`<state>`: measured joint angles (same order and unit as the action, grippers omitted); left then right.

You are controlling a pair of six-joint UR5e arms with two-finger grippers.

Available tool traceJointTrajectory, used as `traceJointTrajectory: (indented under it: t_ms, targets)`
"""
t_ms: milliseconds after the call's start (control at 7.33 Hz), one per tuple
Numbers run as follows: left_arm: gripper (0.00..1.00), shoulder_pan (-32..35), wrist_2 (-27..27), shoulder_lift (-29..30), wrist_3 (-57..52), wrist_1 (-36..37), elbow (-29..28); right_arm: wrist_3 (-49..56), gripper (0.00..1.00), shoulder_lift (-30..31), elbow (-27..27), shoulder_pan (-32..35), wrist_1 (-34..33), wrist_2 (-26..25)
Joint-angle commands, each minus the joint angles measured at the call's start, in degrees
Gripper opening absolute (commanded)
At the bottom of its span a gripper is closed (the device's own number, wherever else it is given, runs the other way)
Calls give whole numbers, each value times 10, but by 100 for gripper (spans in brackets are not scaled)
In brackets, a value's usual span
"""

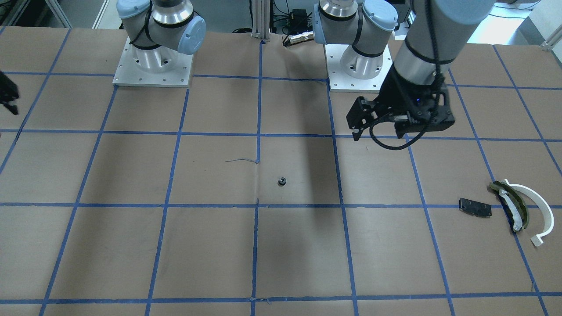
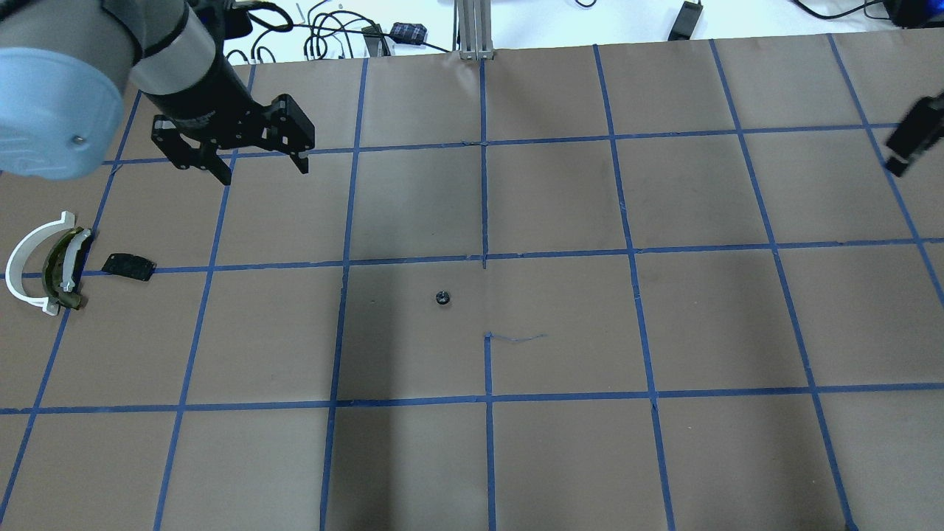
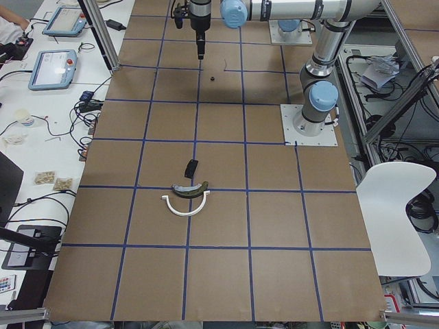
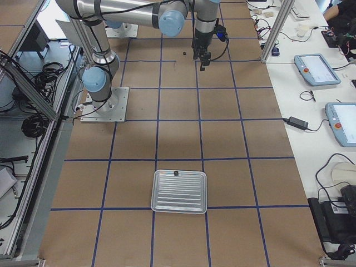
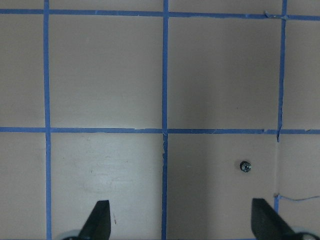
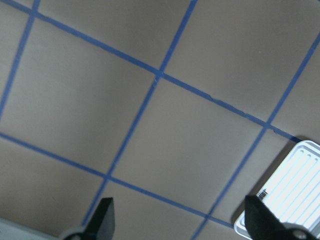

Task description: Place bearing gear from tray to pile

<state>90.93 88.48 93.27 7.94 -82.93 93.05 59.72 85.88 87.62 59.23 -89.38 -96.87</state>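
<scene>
Bearing gear (image 5: 245, 166), near the centre: tiny, rigid, light, probably slick; pinch across rim. Left gripper (image 5: 180, 201) and right gripper (image 6: 178, 198) both spread, empty.

Only bare paper surrounds the bearing gear (image 1: 282, 181) and stretches to the pile (image 1: 516, 217), where the black plate (image 1: 475, 207) lies nearest, the olive-green piece (image 1: 505, 193) and white arc (image 1: 546, 210) nested together behind it

Overhead and front views face each other across the counter (image 2: 723, 324), sharing the gear (image 1: 282, 181); end views look along it from afar; wrist views look down, close.
</scene>
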Motion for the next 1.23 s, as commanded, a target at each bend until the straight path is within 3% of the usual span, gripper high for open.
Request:
traceJointTrajectory:
  t_ms: [0,273,409,1091]
  targets:
    - [100,85,0,41,41,112,77,342,90,-52,7,-168,-55,25]
    - [100,123,0,86,60,265,173,558,87,-151,5,-268,-76,106]
    - [100,154,-1,106,106,325,187,622,86,-189,5,-297,-89,108]
    - [100,183,1,203,124,391,183,789,84,-268,10,-323,-159,136]
